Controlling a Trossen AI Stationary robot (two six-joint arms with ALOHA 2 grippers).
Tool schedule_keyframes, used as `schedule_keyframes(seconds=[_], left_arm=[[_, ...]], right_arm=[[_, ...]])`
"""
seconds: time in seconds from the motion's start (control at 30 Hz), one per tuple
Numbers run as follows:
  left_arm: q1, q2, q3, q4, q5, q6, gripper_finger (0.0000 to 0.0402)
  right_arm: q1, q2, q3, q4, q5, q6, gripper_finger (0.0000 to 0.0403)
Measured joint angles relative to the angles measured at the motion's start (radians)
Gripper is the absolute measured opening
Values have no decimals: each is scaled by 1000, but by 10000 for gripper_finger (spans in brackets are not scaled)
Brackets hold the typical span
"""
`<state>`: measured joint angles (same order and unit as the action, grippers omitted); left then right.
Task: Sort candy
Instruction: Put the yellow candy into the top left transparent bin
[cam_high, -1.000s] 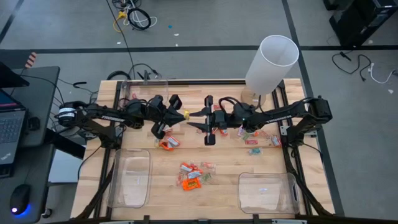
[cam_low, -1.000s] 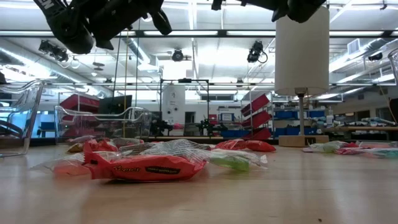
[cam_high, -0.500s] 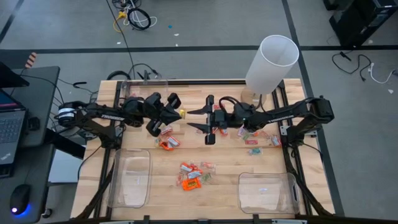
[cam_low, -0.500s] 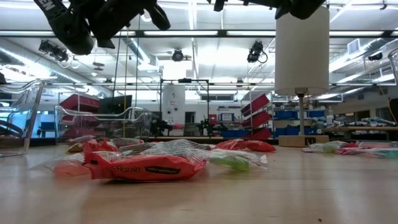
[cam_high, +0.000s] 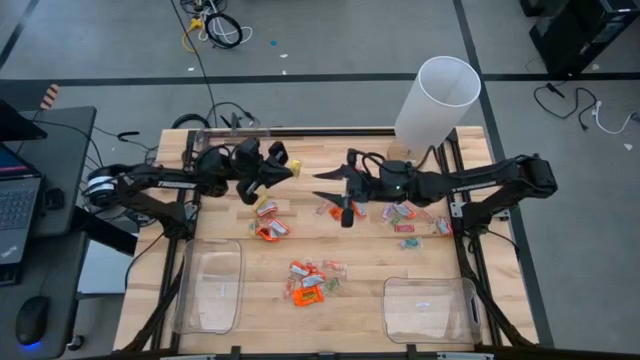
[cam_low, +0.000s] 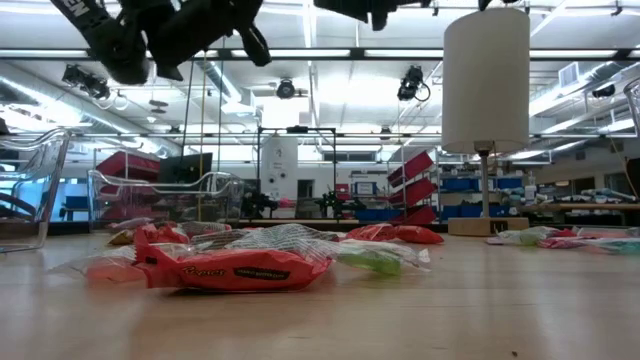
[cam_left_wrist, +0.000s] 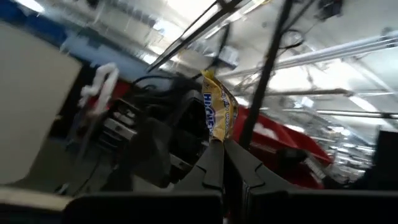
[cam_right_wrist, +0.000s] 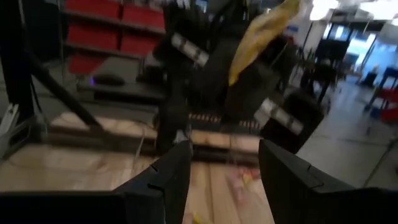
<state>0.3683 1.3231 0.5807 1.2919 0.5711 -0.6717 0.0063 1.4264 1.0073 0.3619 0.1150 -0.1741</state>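
Tabletop orange wrapper, perhaps "Reese's"

Glossy crinkled plastic candy wrappers are lying on a pale wooden plank desk (matt, visibly grained), beside clear plastic bins.

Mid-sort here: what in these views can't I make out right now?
- Low view: both grippers cut off by the top edge.
- High view: wrappers in the candy pile too small to read.
- Right wrist view: motion blur; the yellow candy is only a smear.
- Left wrist view: left gripper pinches that candy; the table is mostly out of frame.
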Motion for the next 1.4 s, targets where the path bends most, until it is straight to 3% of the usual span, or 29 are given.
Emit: schedule_keyframes(seconds=[0.23,0.5,0.77,0.97,1.07,1.4], left_arm=[[11,-64,139,-569,-5,199,0],[11,-161,243,-1086,-34,426,0],[12,-378,245,-1554,-443,536,0],[16,-457,245,-1835,-796,523,0],[45,-460,245,-1914,-852,506,0],[205,-428,245,-2071,-863,507,0]], right_arm=[[-3,-22,1,-100,2,25,174],[-5,-22,1,-193,49,48,174],[-10,-22,1,-204,49,44,174],[-14,-22,1,-200,49,44,174],[-17,-22,1,-199,49,44,174],[-18,-22,1,-199,49,48,174]])
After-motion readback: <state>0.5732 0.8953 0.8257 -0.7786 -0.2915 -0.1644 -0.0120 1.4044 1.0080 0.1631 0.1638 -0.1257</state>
